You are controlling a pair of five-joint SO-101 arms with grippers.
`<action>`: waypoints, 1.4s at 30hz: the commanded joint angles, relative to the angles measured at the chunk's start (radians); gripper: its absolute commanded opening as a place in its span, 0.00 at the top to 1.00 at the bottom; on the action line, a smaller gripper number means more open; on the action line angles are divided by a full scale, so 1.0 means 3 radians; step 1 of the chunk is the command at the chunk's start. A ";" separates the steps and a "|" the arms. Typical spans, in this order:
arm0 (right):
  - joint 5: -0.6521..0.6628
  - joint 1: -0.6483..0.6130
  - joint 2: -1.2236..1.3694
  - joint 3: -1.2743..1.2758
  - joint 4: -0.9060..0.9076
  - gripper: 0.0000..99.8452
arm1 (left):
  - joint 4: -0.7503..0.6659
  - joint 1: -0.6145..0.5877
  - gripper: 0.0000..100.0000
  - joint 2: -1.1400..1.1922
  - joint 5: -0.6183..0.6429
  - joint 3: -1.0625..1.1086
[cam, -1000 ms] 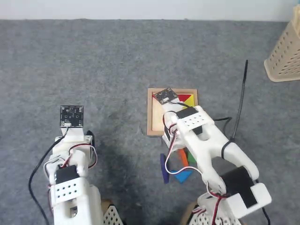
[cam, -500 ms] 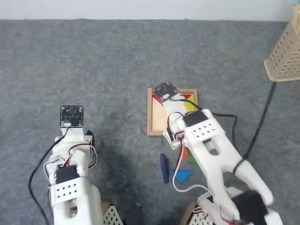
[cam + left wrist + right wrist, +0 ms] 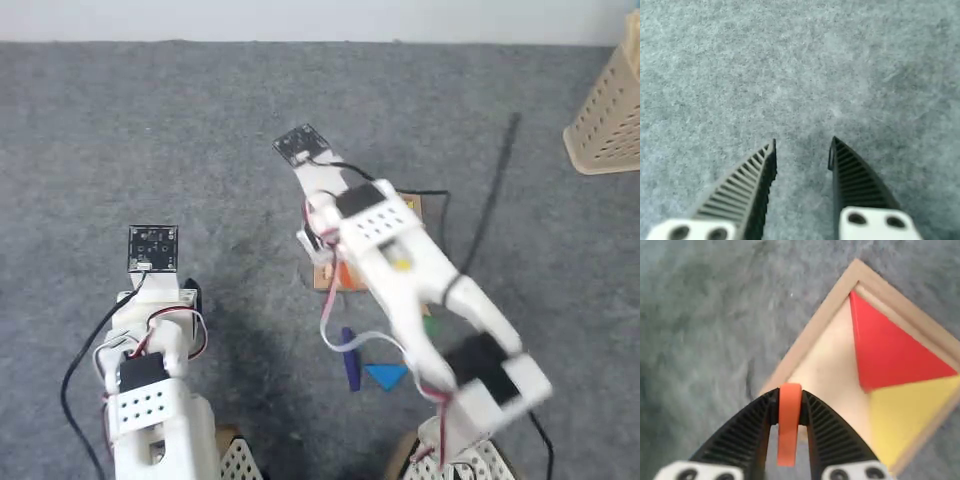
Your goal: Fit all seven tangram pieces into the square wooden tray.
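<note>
Right jaws are pinching the orange piece [image 3: 788, 435] edge-on over the tray [image 3: 808, 332] rim — bare tray floor is lying just beyond the tips, beside the red triangle [image 3: 890, 350]. Left jaws are hanging spread, well away from the tray.

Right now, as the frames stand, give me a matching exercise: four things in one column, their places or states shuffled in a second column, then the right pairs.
Things:
1. orange piece
2. red triangle
3. blue triangle
4. left gripper

Places or states:
A. open above bare carpet
B. lying in the wooden tray, edge to edge with the yellow piece
C. clamped in the right gripper
D. flat on the carpet, outside the tray

Pairs: 1-C, 2-B, 3-D, 4-A
</note>
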 commanded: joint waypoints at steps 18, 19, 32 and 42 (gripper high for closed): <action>0.0261 0.0161 0.0637 -0.0803 0.0049 0.83 | -0.0087 -0.0015 0.83 -0.0066 -0.0020 -0.0013; 0.0297 0.0176 0.0621 -0.0803 0.0054 0.83 | -0.0087 -0.0015 0.83 -0.0066 -0.0020 -0.0013; 0.0389 0.0540 -0.1087 0.0680 -0.0478 0.97 | -0.0087 -0.0015 0.83 -0.0066 -0.0020 -0.0013; 0.0767 0.0366 -0.1071 0.1570 -0.1399 0.99 | -0.0087 -0.0015 0.83 -0.0066 -0.0020 -0.0013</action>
